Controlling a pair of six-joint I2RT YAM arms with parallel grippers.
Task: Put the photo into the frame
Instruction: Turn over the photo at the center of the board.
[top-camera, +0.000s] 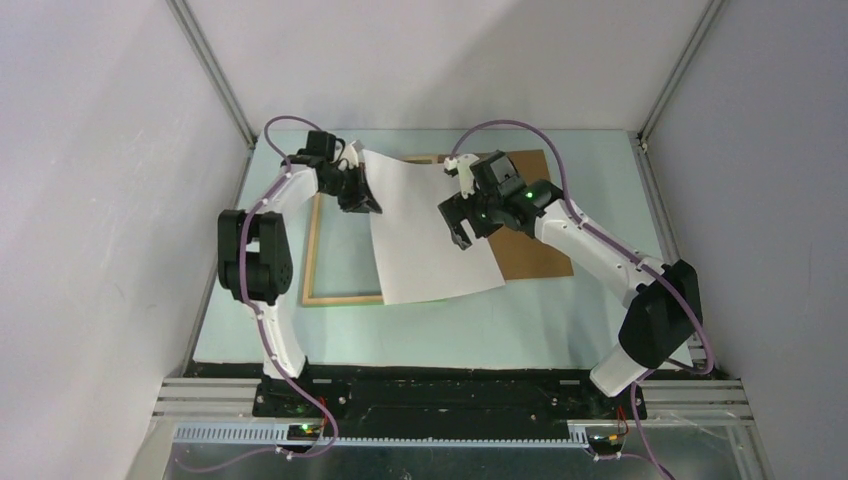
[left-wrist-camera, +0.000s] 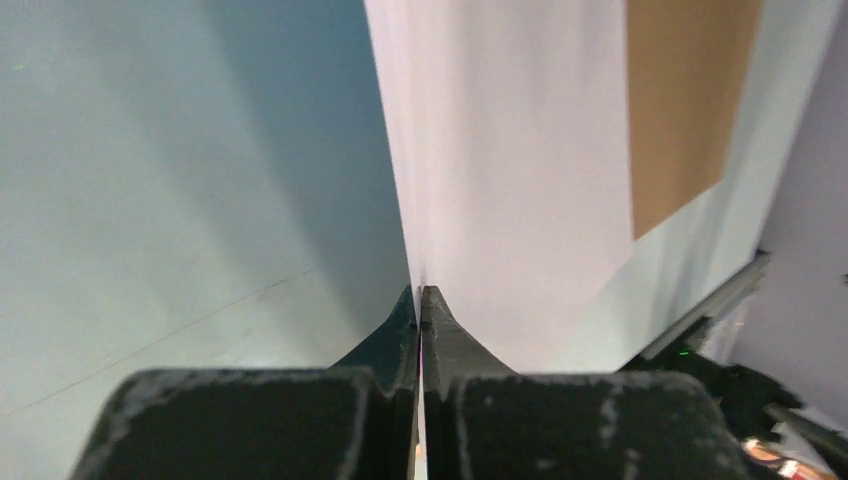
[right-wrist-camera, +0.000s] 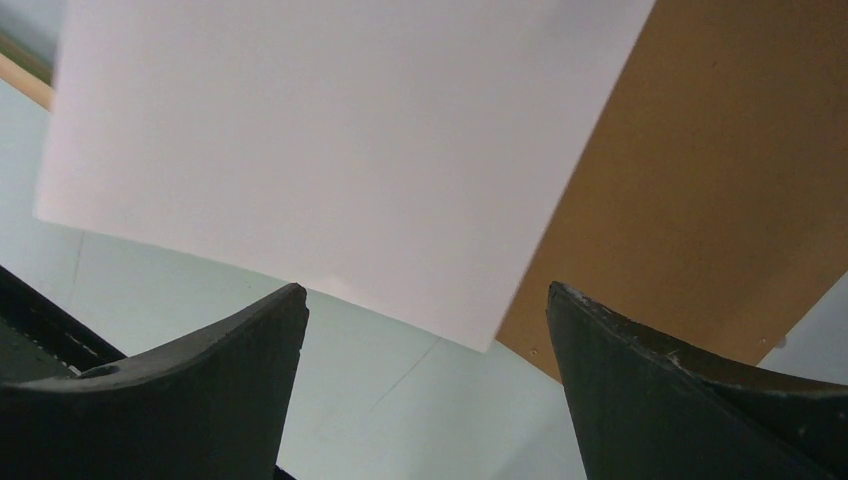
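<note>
The fingers (left-wrist-camera: 450, 340) of the left gripper (left-wrist-camera: 420, 292) are closed on the far left edge of the photo (top-camera: 430, 230), which is thereby lifted on that side. The jaws of the right gripper (right-wrist-camera: 425, 300) are spread wide above the photo's right part, and nothing is held in them. The photo is seen white side up, skewed, its left part over the right side of the frame (top-camera: 312, 250) and its right part over the brown board (top-camera: 535, 250). The frame lies flat on the table (top-camera: 500, 330), left of centre. The task is judged about midway: the photo has been gripped but not seated. It remains to be shifted left, squared to the rails and laid inside.
</note>
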